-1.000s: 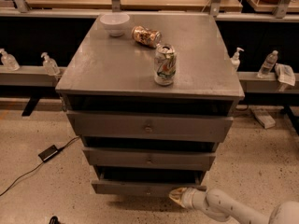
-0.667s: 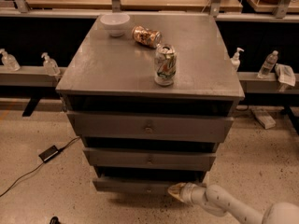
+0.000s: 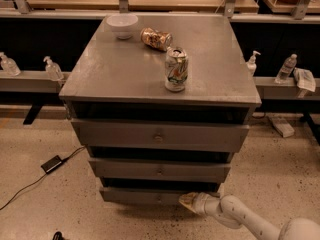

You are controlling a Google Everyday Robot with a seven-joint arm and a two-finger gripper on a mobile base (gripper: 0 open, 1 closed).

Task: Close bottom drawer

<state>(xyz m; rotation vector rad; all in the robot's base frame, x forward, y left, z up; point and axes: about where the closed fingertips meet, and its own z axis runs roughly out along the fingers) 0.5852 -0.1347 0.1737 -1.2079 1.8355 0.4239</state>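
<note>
The grey cabinet [image 3: 150, 79] has three drawers. The bottom drawer [image 3: 135, 195] is the lowest and narrowest, with a small round knob, and its front stands out a little under the middle drawer [image 3: 160, 170]. My gripper [image 3: 187, 201] reaches in from the lower right on a white arm and presses against the right part of the bottom drawer's front. The widest top drawer [image 3: 159, 135] also stands slightly out.
On the cabinet top stand an upright can [image 3: 176, 69], a crushed can lying on its side [image 3: 155, 38] and a white bowl [image 3: 122, 25]. A black power adapter with cable [image 3: 51, 164] lies on the floor at left. Bottles [image 3: 286, 68] sit on shelves behind.
My gripper has moved left and slightly in against the bottom drawer's front, and the drawer has slid a little further into the cabinet.
</note>
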